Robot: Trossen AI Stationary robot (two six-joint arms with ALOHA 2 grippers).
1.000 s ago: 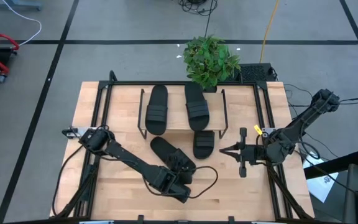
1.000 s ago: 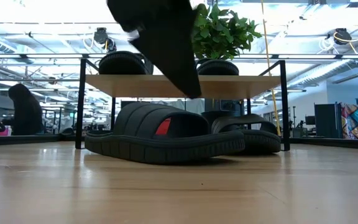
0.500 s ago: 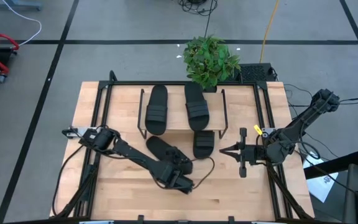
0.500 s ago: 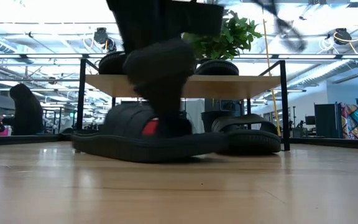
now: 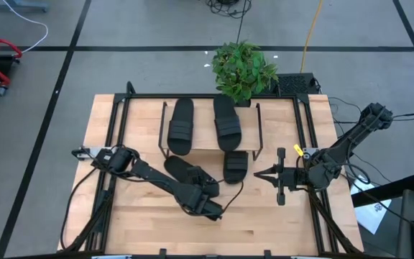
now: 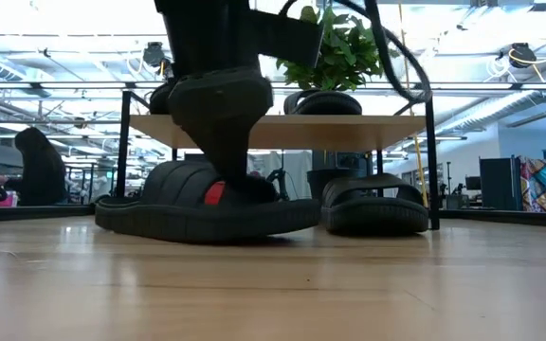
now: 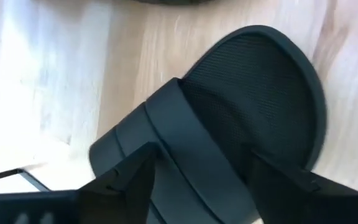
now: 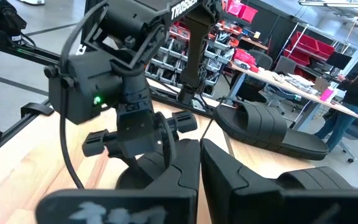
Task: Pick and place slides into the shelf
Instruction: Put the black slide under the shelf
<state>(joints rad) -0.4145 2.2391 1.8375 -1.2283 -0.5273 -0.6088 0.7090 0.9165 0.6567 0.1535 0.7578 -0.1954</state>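
Observation:
Two black slides lie sole-down on the shelf plank. A third slide lies on the table under the shelf's near edge. The fourth slide lies on the table in front of the shelf, under my left gripper. That gripper is closing on it. My right gripper hovers shut to the right of the shelf, touching nothing. My left gripper straddles the fourth slide at its ribbed strap, with one finger on each side, lying across the slide's width. It comes from above, slanting down from the near side. The slide lies flat, its sole on the table.
A potted plant stands behind the shelf. A black cable trails from the left wrist over the table. Bare tabletop lies toward the near edge and the left. Black frame rails run along the table's sides.
My left gripper came down onto the fourth slide and moved toward the table's left and far side, toward the shelf. The slide slid along the table with it, staying flat on its sole.

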